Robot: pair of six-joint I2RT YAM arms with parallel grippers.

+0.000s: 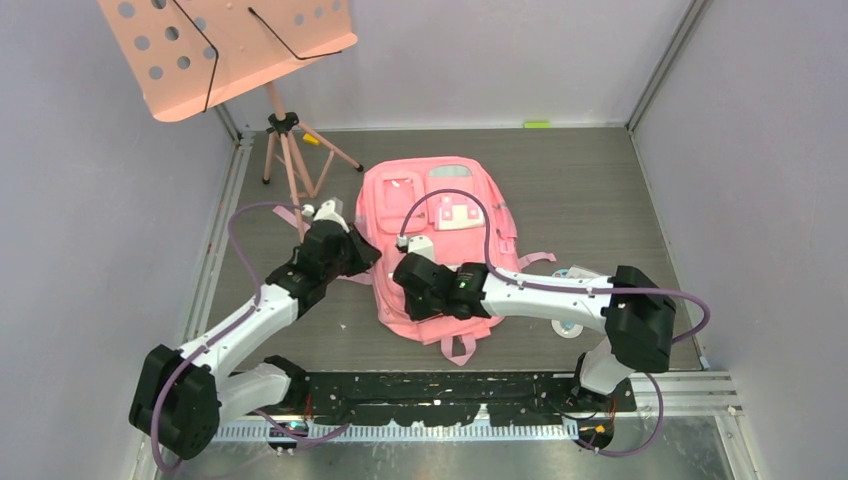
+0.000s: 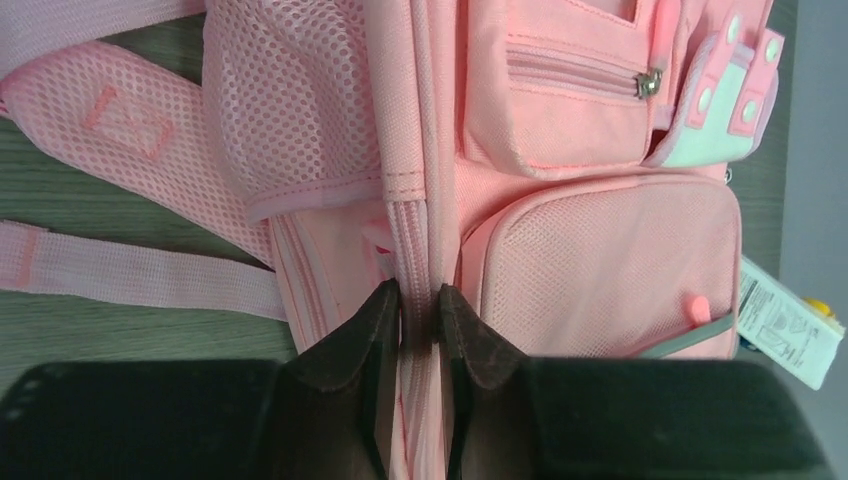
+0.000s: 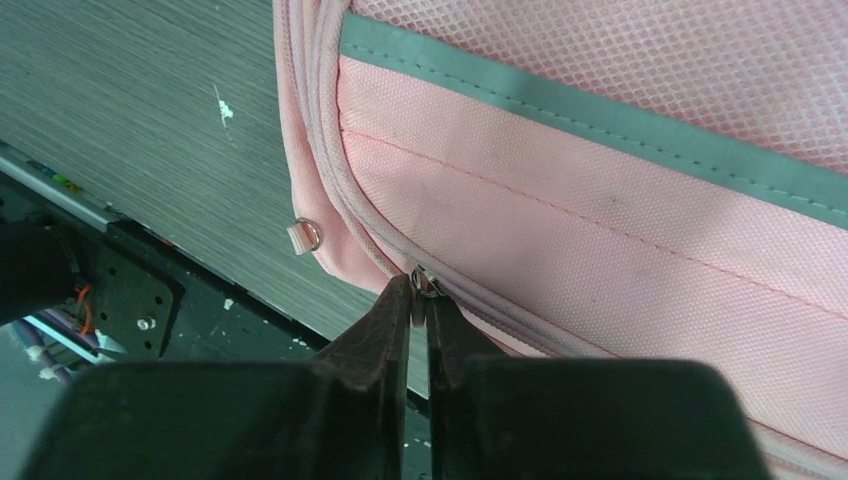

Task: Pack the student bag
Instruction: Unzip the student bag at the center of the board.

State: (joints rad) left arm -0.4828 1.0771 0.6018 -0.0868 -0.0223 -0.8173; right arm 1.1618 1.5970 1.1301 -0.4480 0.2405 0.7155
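Note:
The pink student bag (image 1: pixel 440 215) lies flat on the grey table, front pockets up. My left gripper (image 1: pixel 352 250) is at its left edge; in the left wrist view (image 2: pixel 420 292) it is opening around the bag's side seam band (image 2: pixel 412 220). My right gripper (image 1: pixel 408 292) is at the bag's near left corner. In the right wrist view (image 3: pixel 420 283) it is shut on the metal zip pull (image 3: pixel 424 280) of the bag's main zip. The bag's grey reflective strip (image 3: pixel 600 110) runs above it.
A salmon-pink perforated music stand (image 1: pixel 240 50) on a tripod (image 1: pixel 290 150) stands at the back left. Pale items lie by the bag's right side (image 1: pixel 575 272), and a white label (image 2: pixel 785 325) shows beside it. Grey walls close in on three sides. The black mounting rail (image 1: pixel 450 395) runs along the near edge.

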